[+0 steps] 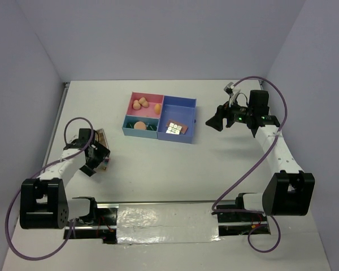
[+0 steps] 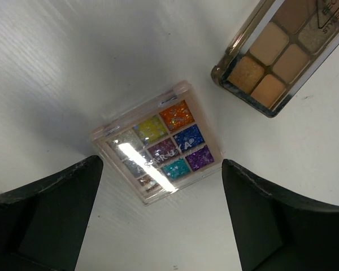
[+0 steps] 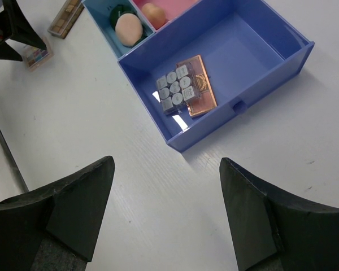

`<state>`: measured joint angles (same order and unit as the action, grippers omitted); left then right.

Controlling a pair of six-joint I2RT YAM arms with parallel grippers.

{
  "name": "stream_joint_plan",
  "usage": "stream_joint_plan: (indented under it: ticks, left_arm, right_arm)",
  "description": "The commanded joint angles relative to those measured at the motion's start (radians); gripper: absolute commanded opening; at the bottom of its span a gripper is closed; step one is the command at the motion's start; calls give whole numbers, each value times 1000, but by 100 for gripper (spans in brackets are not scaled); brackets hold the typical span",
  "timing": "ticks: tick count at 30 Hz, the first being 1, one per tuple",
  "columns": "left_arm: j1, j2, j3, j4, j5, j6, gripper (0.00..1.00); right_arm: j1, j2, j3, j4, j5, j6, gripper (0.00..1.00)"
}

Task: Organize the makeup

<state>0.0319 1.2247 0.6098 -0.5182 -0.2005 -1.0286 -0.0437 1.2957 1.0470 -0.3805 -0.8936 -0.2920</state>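
A: Arm shells logged?
B: Left arm (image 1: pixel 59 165) and right arm (image 1: pixel 277 148): white link covers, black joint housings, blocky black bases (image 1: pixel 42 203).
A: Cabling?
B: One purple cable (image 1: pixel 259 78) per arm, hanging in loose loops outside the links. There is a small green light (image 1: pixel 238 119) on the right wrist, possibly an LED; it is too small to tell.
A: Ends?
B: Left gripper (image 1: pixel 97 161) and right gripper (image 1: pixel 214 123) are matte black. The fingers (image 3: pixel 62 220) are broad wedges, and their edges are scuffed pale grey.

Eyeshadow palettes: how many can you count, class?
4. Grey palette and copper palette share the blue compartment; glitter palette and tan palette lie on the table at left. Others may be hidden.
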Motion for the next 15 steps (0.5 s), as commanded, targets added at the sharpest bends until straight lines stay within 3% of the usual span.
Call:
stream_joint_plan:
  ticks: [1,15]
  left_arm:
    - [8,21,41,38,10,-30,99]
    - [20,179,120,4,-27,-25,96]
  right_arm:
    - [-5,-19,18,37,2,1,82]
    - [-5,-18,16,40,-2,-2,83]
